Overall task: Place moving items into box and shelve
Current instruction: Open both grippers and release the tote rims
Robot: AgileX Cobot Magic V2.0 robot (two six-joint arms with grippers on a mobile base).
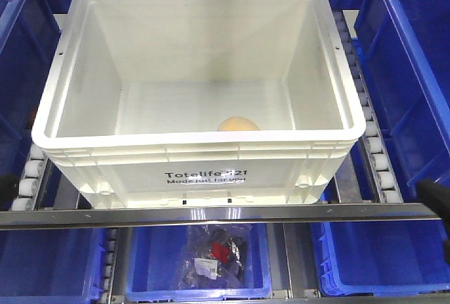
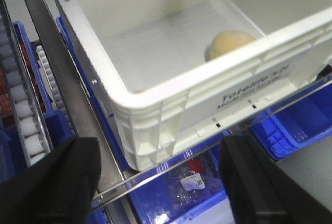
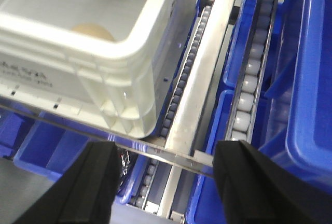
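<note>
A: Where do we stand? We see the white crate (image 1: pixel 197 146) already up on the roller shelf (image 1: pixel 371 150), its printed front wall sitting just behind the metal front rail (image 1: pixel 211 214), with blue bins (image 1: pixel 408 72) on both sides and more below

B: So we judge the loading done and the shelving step in hand. One yellow-orange bun (image 1: pixel 238 124) lies on the crate floor against the front wall, a little toward the front-right corner. The pinkish one we cannot find in any view; the near wall may hide it

A: And our grippers?

B: The left gripper (image 2: pixel 155 182) has its two black fingers (image 2: pixel 57 177) spread wide apart, below and outside the crate's front-left corner, touching nothing that we can see. The right gripper (image 3: pixel 166 182) is the same: fingers wide apart, holding nothing, hanging in front of the rail by the front-right corner. In the front view we only catch dark tips at the left and right edges of the frame

A: What does the next move call for?

B: By our reckoning, either a push on the front wall from both corners, evenly, so the crate rolls straight back without skewing against the side rails, or, if it sits deep enough, a clean retreat of both arms. We cannot tell how far back the shelf runs
</note>
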